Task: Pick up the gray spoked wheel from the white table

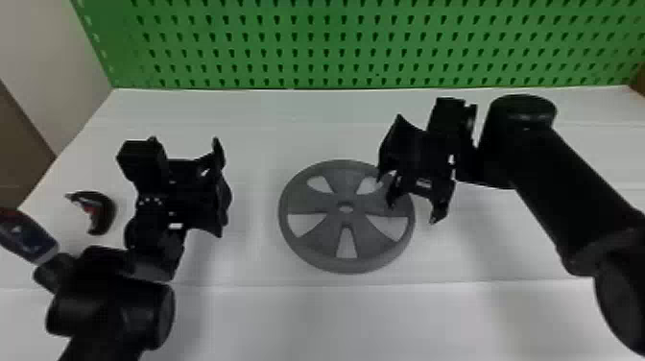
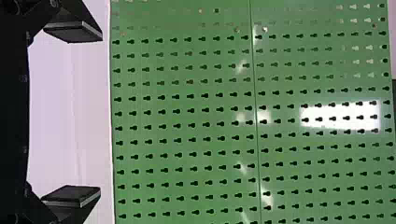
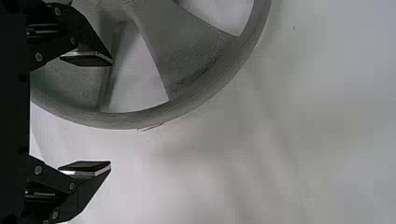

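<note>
While the left claw (image 1: 220, 188) gapes, the open right claw (image 1: 413, 213) overhangs the wheel (image 1: 309, 204).

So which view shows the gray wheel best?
The head view: the wheel appears nearly whole, hub and spokes included, the right tool covering a bit of its rim. The right wrist view gives a cropped close-up of rim and spokes; the left wrist view faces the pegboard.

Gray wheel (image 1: 328, 209), five spokes, lying flat on white table (image 1: 268, 129).

White glare on green pegboard (image 2: 341, 114), soft shadows across table (image 1: 259, 144)
</note>
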### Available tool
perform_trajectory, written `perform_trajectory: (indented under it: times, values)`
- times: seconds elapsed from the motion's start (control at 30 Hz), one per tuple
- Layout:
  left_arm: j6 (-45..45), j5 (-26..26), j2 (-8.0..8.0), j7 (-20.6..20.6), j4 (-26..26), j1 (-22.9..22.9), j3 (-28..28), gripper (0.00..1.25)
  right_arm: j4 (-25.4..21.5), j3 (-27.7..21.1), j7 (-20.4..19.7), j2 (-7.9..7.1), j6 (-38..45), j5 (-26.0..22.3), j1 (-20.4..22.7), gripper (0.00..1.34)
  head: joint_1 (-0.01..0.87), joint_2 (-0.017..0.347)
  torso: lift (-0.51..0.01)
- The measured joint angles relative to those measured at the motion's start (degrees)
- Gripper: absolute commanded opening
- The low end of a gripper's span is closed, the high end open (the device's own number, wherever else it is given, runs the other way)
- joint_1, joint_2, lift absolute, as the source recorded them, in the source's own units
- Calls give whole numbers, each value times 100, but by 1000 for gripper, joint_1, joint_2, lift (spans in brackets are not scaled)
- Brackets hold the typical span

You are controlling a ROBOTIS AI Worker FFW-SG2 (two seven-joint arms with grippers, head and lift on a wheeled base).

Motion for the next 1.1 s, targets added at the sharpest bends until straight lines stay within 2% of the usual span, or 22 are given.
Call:
perform_trajectory:
  times: [0.4,0.7,0.8,0.97,1.1]
  values:
    - [-4,40,0,0,0,-21,21,1121,-213,-383,8,180,-204,471,307,864,806,44,-98]
    - [-13,54,0,11,0,-21,29,1121,-280,-295,26,214,-226,559,472,867,806,44,-98]
    - [-16,59,0,17,0,-21,25,1121,-293,-329,36,238,-231,583,506,931,806,44,-98]
    - [-18,63,0,42,0,-28,7,1121,-296,-497,92,282,-254,694,540,1143,806,44,-98]
    - [-18,68,0,57,0,-26,-2,1121,-303,-582,225,303,-285,847,551,1230,806,44,-98]
